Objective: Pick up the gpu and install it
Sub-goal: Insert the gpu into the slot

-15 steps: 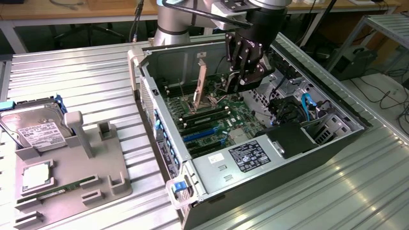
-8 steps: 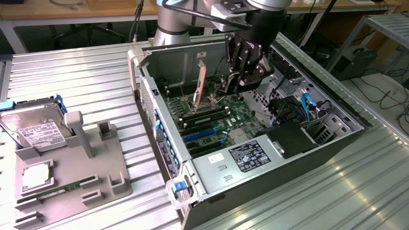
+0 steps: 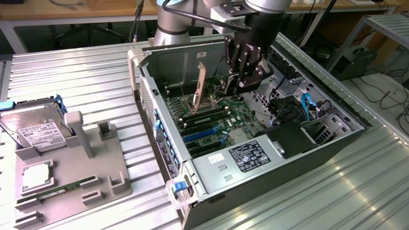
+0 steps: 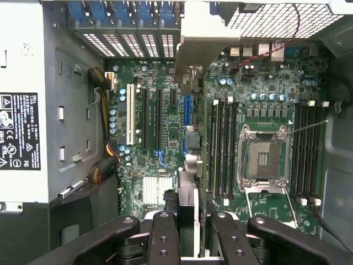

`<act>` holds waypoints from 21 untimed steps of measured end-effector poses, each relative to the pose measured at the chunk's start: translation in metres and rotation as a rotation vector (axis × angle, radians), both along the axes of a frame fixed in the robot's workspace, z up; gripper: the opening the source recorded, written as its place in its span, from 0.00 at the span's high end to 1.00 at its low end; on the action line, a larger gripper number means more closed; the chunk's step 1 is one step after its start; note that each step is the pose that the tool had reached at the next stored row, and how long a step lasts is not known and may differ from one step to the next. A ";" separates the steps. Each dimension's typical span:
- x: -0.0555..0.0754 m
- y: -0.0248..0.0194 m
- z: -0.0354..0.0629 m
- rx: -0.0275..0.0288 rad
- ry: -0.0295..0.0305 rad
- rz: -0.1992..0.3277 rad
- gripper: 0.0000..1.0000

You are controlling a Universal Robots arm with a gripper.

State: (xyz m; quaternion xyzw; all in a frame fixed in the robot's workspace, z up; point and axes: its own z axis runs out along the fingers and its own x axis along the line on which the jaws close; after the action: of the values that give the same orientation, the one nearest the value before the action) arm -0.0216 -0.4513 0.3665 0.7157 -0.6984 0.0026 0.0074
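Note:
The gpu (image 4: 187, 204) shows edge-on in the wrist view as a thin black card running away from the fingers (image 4: 164, 237), with its pale metal bracket (image 4: 203, 41) at the far end. My gripper (image 4: 187, 240) is shut on the card's near end. In the exterior view, the gripper (image 3: 246, 84) hangs inside the open computer case (image 3: 160, 139), and the gpu's beige bracket (image 3: 200, 81) stands upright toward the exterior view's left. The card hovers above the motherboard's expansion slots (image 4: 157, 118), near the blue slot (image 4: 186, 118).
The power supply (image 3: 246, 155) with its label fills the case's near end. Memory sticks (image 4: 223, 143) and the empty CPU socket (image 4: 263, 157) lie beside the card. On the exterior view's left, a grey fixture (image 3: 96, 172) holds a hard drive (image 3: 35, 127) and a green memory stick (image 3: 61, 188).

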 end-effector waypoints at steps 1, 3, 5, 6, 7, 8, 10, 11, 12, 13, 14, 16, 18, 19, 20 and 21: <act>0.000 0.0000 -0.0005 0.0001 0.0000 0.000 0.72; 0.000 0.0000 -0.0017 0.0001 0.0000 0.000 0.72; 0.000 0.0000 -0.0029 -0.0001 0.0001 0.000 0.72; 0.000 0.0000 -0.0033 0.0000 0.0000 0.000 0.72; 0.000 0.0000 -0.0038 0.0001 0.0000 0.000 0.72; 0.000 0.0000 -0.0043 0.0001 0.0000 0.000 0.72; 0.000 0.0000 -0.0052 0.0000 0.0000 0.000 0.72; 0.000 0.0000 -0.0057 0.0001 0.0000 0.000 0.72; 0.000 0.0000 -0.0061 0.0001 0.0000 0.000 0.72; 0.000 0.0000 -0.0066 0.0001 0.0000 0.000 0.72; 0.000 0.0000 -0.0070 0.0001 0.0000 0.000 0.72; 0.000 0.0000 -0.0081 0.0001 0.0000 0.000 0.72; 0.000 0.0000 -0.0093 0.0001 0.0000 0.000 0.72; 0.000 0.0000 -0.0099 0.0001 0.0000 0.000 0.72; 0.000 0.0000 -0.0104 0.0001 0.0000 0.000 0.72; 0.000 0.0000 -0.0117 0.0000 0.0000 0.000 0.72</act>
State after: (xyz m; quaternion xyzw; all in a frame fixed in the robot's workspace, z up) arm -0.0216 -0.4514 0.3548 0.7157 -0.6983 0.0026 0.0074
